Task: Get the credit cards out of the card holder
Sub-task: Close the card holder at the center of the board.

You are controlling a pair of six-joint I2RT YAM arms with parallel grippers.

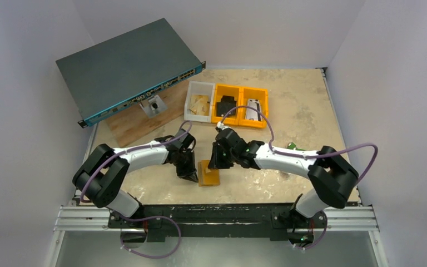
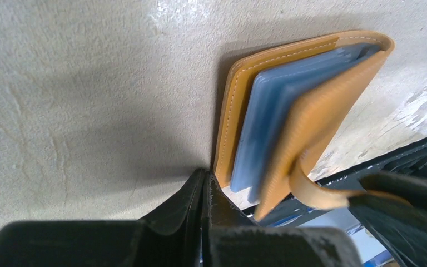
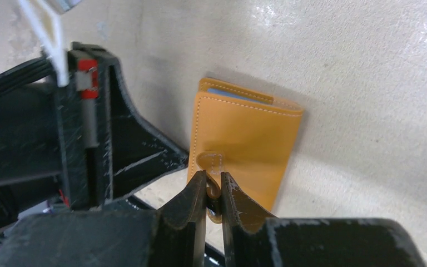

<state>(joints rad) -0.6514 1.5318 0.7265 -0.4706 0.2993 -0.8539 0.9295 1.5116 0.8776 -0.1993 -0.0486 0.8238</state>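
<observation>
so, one card holder (image 1: 209, 173) lies part open on the tabletop (image 1: 289, 111), near its front edge, between your two arms.

you cannot count any cards: the left wrist view shows only blurred pale blue-grey leaves between the two tan covers, and from above the arms hide much of the holder. your left fingers (image 2: 189, 200) are pressed together with nothing between them, their tips at the corner of the lower cover; you cannot tell whether they press on it. your right fingers (image 3: 192, 206) are clamped on the one snap tab (image 3: 212, 161), whose end is hidden between them. behind stand three bins, one white (image 1: 199, 101) and two orange (image 1: 240, 105), contents hard to make out, and one grey network switch (image 1: 122, 69).
</observation>
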